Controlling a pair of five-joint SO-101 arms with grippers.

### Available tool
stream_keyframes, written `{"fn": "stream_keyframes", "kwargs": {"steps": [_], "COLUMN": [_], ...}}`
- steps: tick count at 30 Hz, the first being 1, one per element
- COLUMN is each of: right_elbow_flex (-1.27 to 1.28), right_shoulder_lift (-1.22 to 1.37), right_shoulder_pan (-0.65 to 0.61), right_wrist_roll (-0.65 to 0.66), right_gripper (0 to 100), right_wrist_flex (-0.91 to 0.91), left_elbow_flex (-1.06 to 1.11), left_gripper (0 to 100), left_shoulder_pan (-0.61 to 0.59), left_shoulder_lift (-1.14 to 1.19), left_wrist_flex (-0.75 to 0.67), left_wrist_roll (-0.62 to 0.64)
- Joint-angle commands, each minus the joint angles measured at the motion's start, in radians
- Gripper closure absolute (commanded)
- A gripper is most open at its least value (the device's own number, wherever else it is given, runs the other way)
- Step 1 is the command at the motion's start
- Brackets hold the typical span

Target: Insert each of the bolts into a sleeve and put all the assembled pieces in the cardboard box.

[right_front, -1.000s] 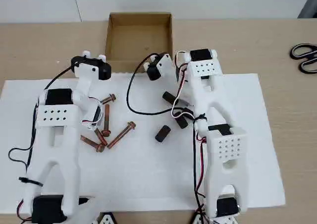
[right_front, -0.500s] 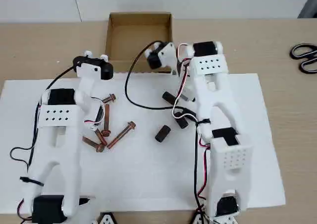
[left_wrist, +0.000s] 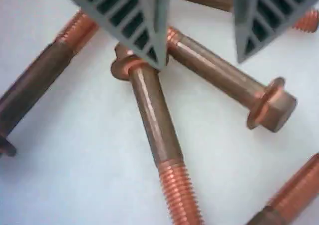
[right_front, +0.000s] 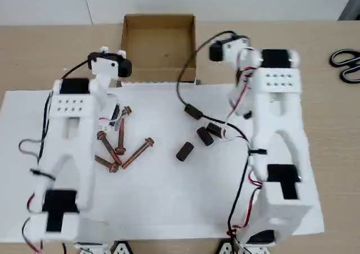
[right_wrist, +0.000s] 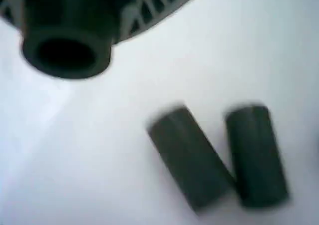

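Right pincer (right_wrist: 75, 21) grips one sleeve (right_wrist: 65, 53); left pincer (left_wrist: 199, 41) hangs open over loose bolts (left_wrist: 154, 115). No assembled piece lies in the cardboard box (right_front: 159, 46).

Bright, even light over the high view, coming from above: the white sheet (right_front: 169, 198) is close to glaring, the bench (right_front: 45, 51) is lit flat, and the arms (right_front: 73, 130) drop only faint, soft-edged shadows. At the left wrist, long highlights run down the copper bolts (left_wrist: 154, 120) with pale shade pooled beneath, and the left pincer (left_wrist: 200, 60), fingers spread, reads dull grey. At the right wrist, the loose sleeves (right_wrist: 192, 155) throw soft grey shadows. The sleeve (right_wrist: 66, 53) gripped in the right pincer (right_wrist: 70, 21) sits dark, bore black.
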Motion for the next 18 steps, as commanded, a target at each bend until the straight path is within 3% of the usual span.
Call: {"fn": "stream_keyframes", "kwargs": {"steps": [1,9,18], "right_elbow_flex": [0.075,0.282,0.370], "right_shoulder_lift": [-0.127,-0.282,-0.309], "right_shoulder_pan": [0.084,0.185,0.216], "right_wrist_roll": [-0.011,-0.005,-0.005], "right_gripper": [99.5,99.5,99.3], "right_wrist_flex": [0.005,-0.002,-0.005], "left_elbow_flex": [-0.232,-0.237,-0.157], "left_gripper": [91,90,90], "left_shoulder_pan": [0.034,0.112,0.232], "left_shoulder_lift": [0.152,0.195,0.152], "left_wrist_flex": [0.158,0.173,0.172], "left_wrist_roll": [-0.095,-0.195,-0.195]}}
